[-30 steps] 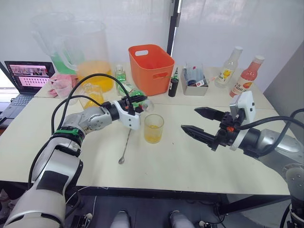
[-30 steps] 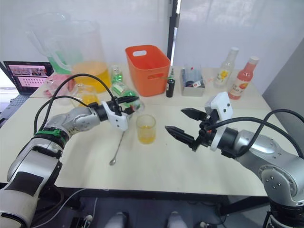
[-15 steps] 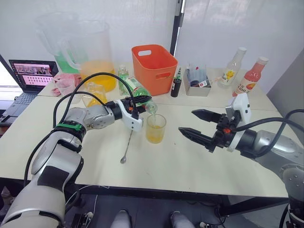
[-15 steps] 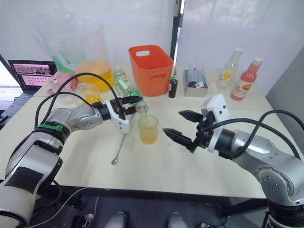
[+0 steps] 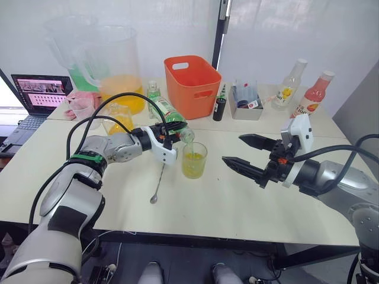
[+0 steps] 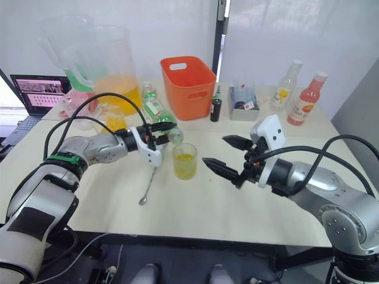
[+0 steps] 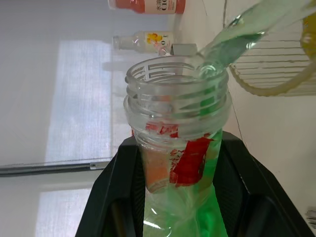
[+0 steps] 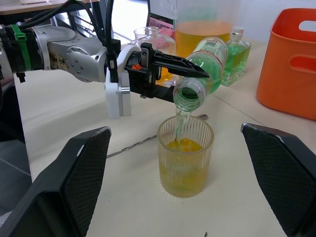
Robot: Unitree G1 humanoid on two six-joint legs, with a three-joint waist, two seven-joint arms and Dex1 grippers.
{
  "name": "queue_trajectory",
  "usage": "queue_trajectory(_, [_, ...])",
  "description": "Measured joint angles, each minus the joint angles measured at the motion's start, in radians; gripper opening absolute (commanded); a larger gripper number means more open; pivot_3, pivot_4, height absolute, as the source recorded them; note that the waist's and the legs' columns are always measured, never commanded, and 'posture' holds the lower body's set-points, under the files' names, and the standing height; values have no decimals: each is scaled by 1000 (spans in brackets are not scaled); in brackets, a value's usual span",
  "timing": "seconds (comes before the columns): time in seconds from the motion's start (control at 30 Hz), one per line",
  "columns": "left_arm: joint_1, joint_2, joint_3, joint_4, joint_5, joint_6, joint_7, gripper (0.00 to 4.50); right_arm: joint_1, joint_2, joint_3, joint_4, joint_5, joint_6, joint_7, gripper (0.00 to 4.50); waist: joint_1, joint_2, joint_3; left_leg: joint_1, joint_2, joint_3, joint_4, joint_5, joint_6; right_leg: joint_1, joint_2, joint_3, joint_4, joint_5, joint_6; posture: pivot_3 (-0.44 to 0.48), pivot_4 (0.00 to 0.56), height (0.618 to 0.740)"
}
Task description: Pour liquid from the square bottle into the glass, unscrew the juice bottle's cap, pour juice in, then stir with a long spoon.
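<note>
Nearest, right of the glass, the right gripper hovers with fingers spread and empty, while beyond it the left gripper is clamped on the tilted juice bottle, green liquid streaming into the glass.

juice bottle tipped further, now pouring into glass

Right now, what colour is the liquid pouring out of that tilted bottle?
Green, streaming from the bottle into the glass; clearest in the right wrist view.

Left tool clamped, right tool spread
</note>
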State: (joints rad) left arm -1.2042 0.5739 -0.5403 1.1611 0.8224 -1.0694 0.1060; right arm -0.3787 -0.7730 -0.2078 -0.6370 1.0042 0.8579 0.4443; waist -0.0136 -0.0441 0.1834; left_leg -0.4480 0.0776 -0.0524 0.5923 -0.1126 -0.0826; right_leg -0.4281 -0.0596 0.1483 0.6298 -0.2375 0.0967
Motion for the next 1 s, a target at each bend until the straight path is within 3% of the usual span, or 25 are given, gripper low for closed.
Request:
queue_trajectory(0.3, [83,-60,128,-22,-347,1,-401,1449,10,0,0,-3,0,0,3,4477,-3,0,0,1,0,0,0,0,0,0,0,0,2,0,0,0,150,740])
queue_trajectory(0.6, [121,-54,264,-164,-574,153,-592,1449,-7,0,9,6,-2,0,39,4477,-7,0,0,2,0,-1,1,0,0,2,0,0,2,0,0,0,150,740])
queue_trajectory(0.77, [198,-42,379,-387,-803,366,-748,1449,-60,0,42,52,-11,-1,87,4477,-12,0,0,2,0,-1,1,0,0,2,0,0,3,0,-1,0,150,740])
queue_trajectory(1.0, [432,42,500,-857,-1146,842,-938,1449,-98,-20,72,117,-41,-5,200,4477,-31,0,0,3,0,-1,1,0,0,3,0,0,4,1,-2,0,150,740])
